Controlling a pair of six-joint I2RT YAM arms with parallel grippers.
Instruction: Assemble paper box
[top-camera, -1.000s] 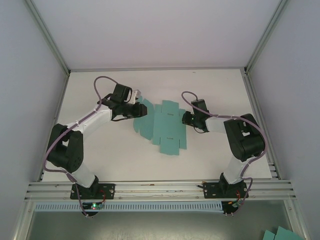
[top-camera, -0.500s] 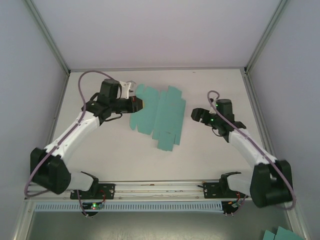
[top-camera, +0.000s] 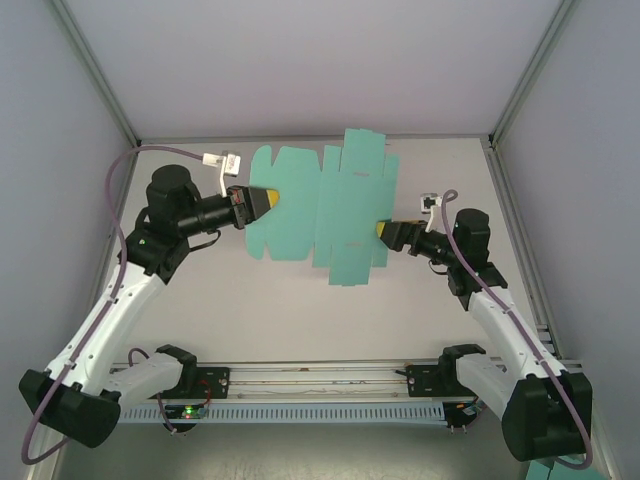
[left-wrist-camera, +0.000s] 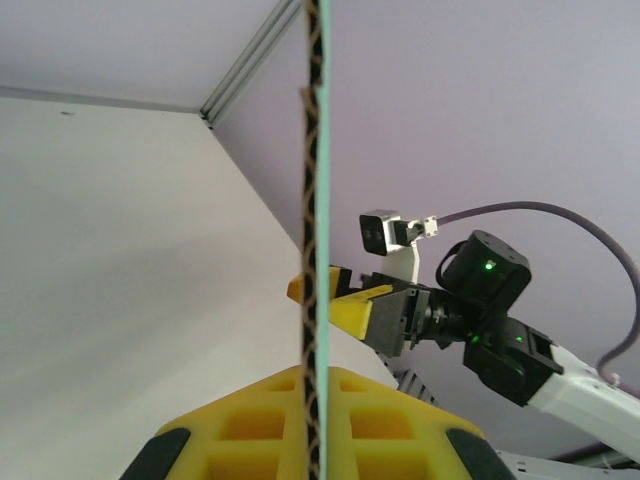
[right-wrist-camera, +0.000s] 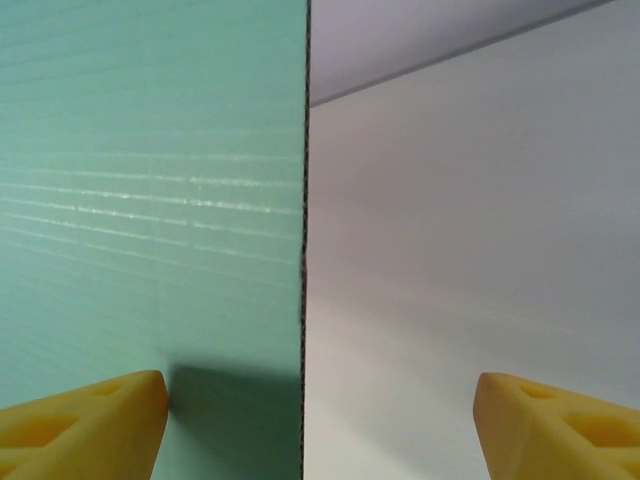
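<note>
The paper box (top-camera: 320, 210) is a flat teal die-cut sheet held up off the table, broad face toward the top camera. My left gripper (top-camera: 265, 200) is shut on its left edge. In the left wrist view the sheet (left-wrist-camera: 316, 150) runs edge-on up from between the yellow fingers of the left gripper (left-wrist-camera: 313, 378). My right gripper (top-camera: 385, 232) is at the sheet's right edge, open. In the right wrist view the sheet (right-wrist-camera: 150, 200) ends in a straight edge midway between the spread fingers of the right gripper (right-wrist-camera: 320, 425); neither fingertip touches it.
The white table (top-camera: 200, 310) lies below the raised sheet, bounded by a metal frame rail (top-camera: 320, 372) at the front and grey walls at the sides and back. Both arm bases sit on the front rail.
The left arm has lifted the sheet off the table, up and toward the back. The right gripper let go, opened, drew away to the right, then came back to the sheet's right edge.
</note>
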